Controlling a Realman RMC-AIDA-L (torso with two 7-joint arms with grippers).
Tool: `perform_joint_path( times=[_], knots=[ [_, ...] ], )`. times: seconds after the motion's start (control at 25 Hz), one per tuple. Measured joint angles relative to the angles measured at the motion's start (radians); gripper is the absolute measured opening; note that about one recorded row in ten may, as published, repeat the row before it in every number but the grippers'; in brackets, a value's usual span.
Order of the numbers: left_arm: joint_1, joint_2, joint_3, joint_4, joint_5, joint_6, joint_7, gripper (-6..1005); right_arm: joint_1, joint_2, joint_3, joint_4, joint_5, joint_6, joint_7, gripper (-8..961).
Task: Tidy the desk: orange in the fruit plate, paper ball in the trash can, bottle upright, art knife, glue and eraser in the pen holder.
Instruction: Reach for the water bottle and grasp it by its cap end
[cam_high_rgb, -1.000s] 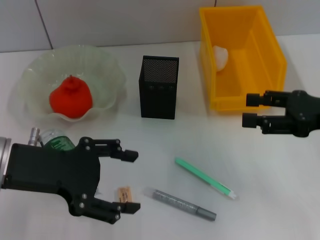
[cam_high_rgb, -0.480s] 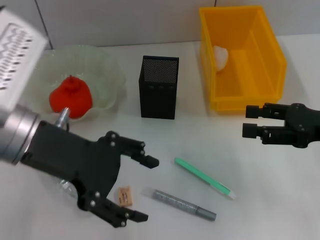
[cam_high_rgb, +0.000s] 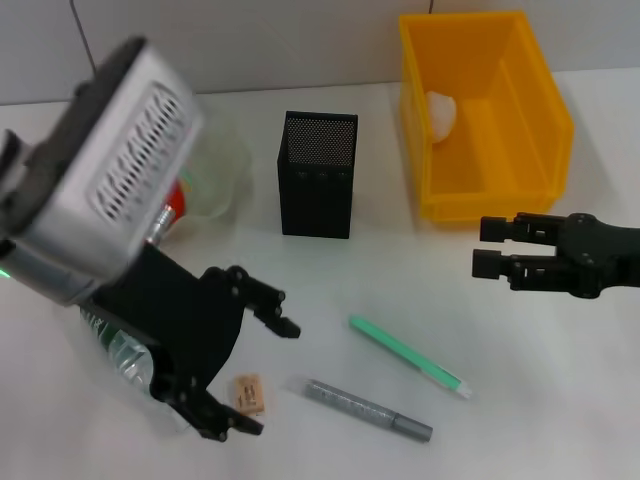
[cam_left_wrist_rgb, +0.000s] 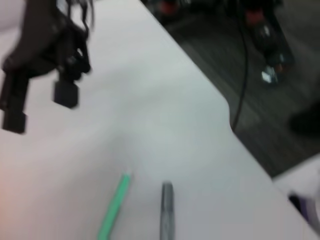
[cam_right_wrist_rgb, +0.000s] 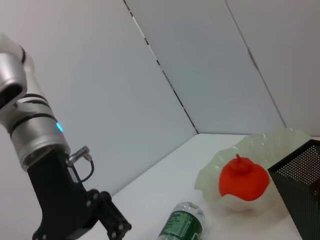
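Left gripper (cam_high_rgb: 262, 370) is hanging wide open, empty, over the eraser (cam_high_rgb: 249, 393), the lying bottle (cam_high_rgb: 122, 350) beside it. For a clean pick, it's needing to centre both fingers around that block. Right gripper (cam_high_rgb: 487, 247) is idling open by the trash can (cam_high_rgb: 540, 110).

The orange (cam_right_wrist_rgb: 243, 178) is being held in the fruit plate (cam_right_wrist_rgb: 280, 141) at the back left, with the pen holder (cam_high_rgb: 318, 174) placed to its right. Further right, the paper ball (cam_high_rgb: 442, 113) is being kept inside the trash can (cam_high_rgb: 484, 113). The bottle (cam_right_wrist_rgb: 182, 223) is lying on its side before the plate.
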Motion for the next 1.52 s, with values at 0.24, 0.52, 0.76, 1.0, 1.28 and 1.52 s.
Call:
perform_joint_path(
  times=[0.24, 0.52, 0.76, 1.0, 1.28, 1.52],
  knots=[
    [-0.016, -0.003, 0.107, 0.012, 0.098, -0.061, 0.000, 864, 0.018, 0.002, 0.000, 0.047, 0.000, 0.024, 0.000, 781],
    [-0.025, -0.003, 0.147, -0.003, 0.137, -0.116, -0.011, 863, 0.020, 0.011, -0.001, 0.055, 0.000, 0.038, -0.013, 781],
    [-0.026, -0.007, 0.190, -0.002, 0.151, -0.127, -0.011, 861, 0.021, 0.006, 0.000, 0.056, 0.000, 0.046, -0.026, 781],
    [-0.028, -0.002, 0.267, 0.011, 0.197, -0.126, -0.011, 856, 0.017, 0.016, 0.000, 0.056, 0.002, 0.048, -0.027, 781],
    [-0.095, 0.010, 0.344, -0.071, 0.247, -0.137, -0.005, 850, 0.020, 0.036, 0.000, 0.092, 0.005, 0.061, -0.059, 781],
    [-0.133, 0.011, 0.353, -0.139, 0.267, -0.157, 0.000, 845, 0.020, 0.039, 0.000, 0.098, 0.008, 0.071, -0.080, 781]
  ],
)
